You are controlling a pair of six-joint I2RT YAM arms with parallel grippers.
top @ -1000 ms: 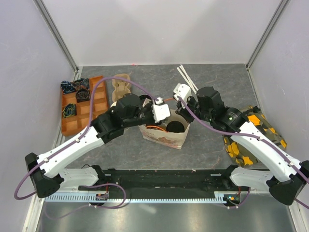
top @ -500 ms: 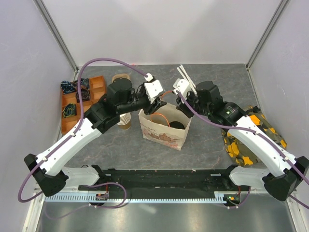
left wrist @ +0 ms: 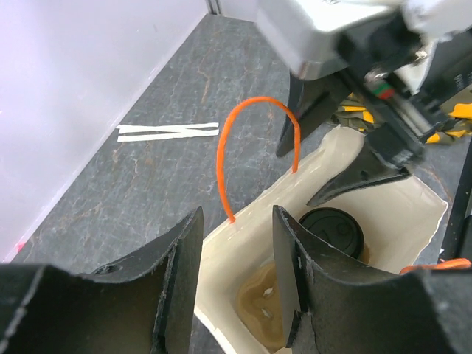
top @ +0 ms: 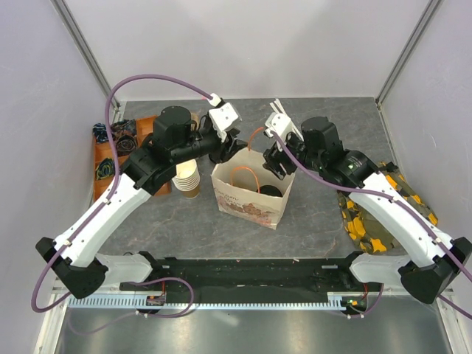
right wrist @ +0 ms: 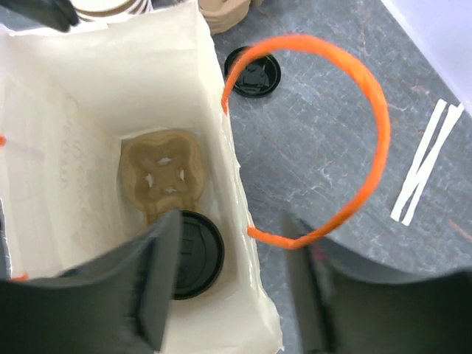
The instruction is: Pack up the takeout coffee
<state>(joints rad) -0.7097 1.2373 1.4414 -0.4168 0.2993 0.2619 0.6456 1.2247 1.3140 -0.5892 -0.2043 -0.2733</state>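
The takeout coffee (right wrist: 190, 254) stands inside the white paper bag (top: 247, 205), its black lid (left wrist: 333, 231) facing up beside a brown pulp cup carrier (right wrist: 164, 173) on the bag's floor. In the top view the coffee (top: 270, 191) shows as a dark disc in the bag's mouth. My left gripper (left wrist: 236, 217) is open above the bag's left rim, with the wall below the gap and nothing held. My right gripper (right wrist: 232, 221) is open and blurred, straddling the bag's back wall by an orange handle (right wrist: 361, 110). From above, the left gripper (top: 231, 147) and right gripper (top: 279, 164) flank the bag's back corners.
A stack of lidless cups (top: 189, 177) stands left of the bag, next to an orange divided tray (top: 103, 184). A loose black lid (right wrist: 254, 71) and white stirrers (right wrist: 426, 164) lie on the table behind the bag. A yellow-black cloth (top: 372, 225) lies at right.
My right gripper has gone from shut to open at the bag's rim. The left arm has drawn back and to the left from over the bag's mouth, uncovering the cup stack.
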